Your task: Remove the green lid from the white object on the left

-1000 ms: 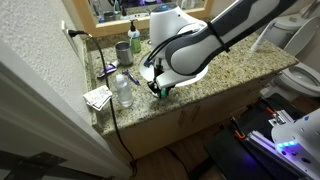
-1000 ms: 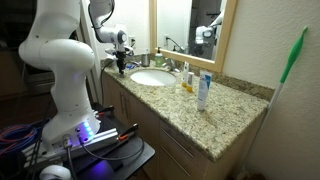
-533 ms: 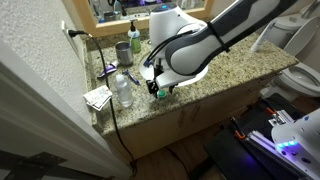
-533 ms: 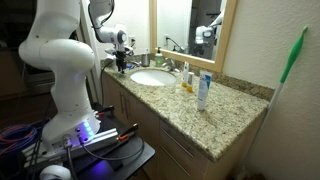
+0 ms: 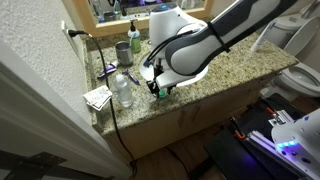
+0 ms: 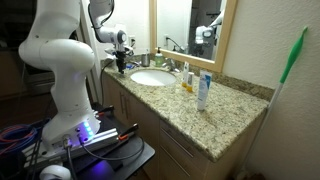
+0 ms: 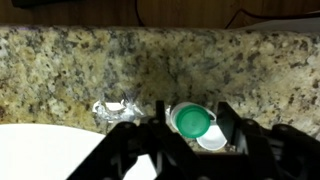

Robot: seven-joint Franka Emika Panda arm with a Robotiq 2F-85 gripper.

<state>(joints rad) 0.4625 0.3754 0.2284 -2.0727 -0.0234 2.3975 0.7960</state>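
In the wrist view the small round green lid (image 7: 190, 122) sits between my gripper's (image 7: 193, 125) two dark fingers. The little white object (image 7: 211, 141) shows under it, offset down and to the right. The jaws stand apart with a narrow gap on each side of the lid. I cannot tell whether the lid is still seated on the white object. In an exterior view the gripper (image 5: 157, 88) points down at the lid (image 5: 155, 90) near the counter's front edge, left of the sink. In an exterior view the gripper (image 6: 121, 66) hangs over the counter's far end.
A clear plastic bottle (image 5: 123, 90), a white paper scrap (image 5: 98, 97), a grey-green cup (image 5: 121, 50) and a green soap bottle (image 5: 134, 40) stand left of the gripper. The white sink basin (image 6: 152, 77) is beside it. Crinkled clear plastic (image 7: 115, 108) lies left of the lid.
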